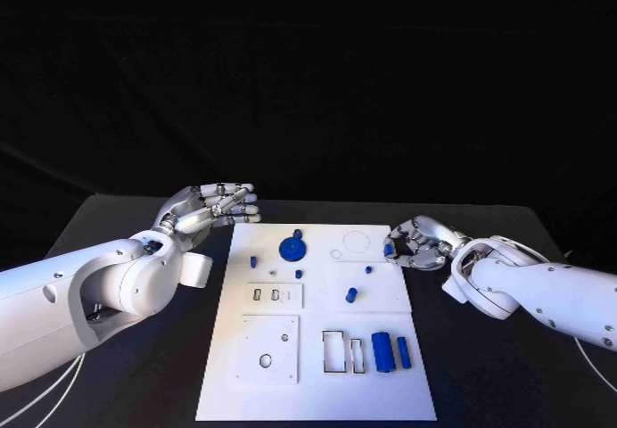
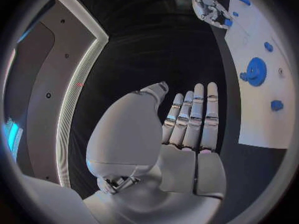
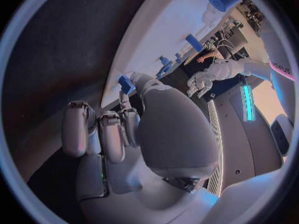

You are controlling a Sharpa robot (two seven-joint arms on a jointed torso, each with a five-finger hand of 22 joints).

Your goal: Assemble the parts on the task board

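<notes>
Right hand: silver right hand [image 1: 418, 243] at the white task board's [image 1: 322, 392] right edge, apparently pinching a small blue part [image 3: 126, 83], ready to seat it.
Left hand: silver left hand [image 1: 212, 207] empty, fingers straight, beside the board, out of the way.
Parts: round blue gear [image 1: 293, 247] and blue cylinders [image 1: 382, 349] on the board, unassembled.

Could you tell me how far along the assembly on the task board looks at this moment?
Early on, apparently. A blue gear already sits on the task board. The right hand pinches a small blue part at the board's edge. The left hand hovers open beside the board. Two blue cylinders lie loose, with empty slots beside them.
</notes>
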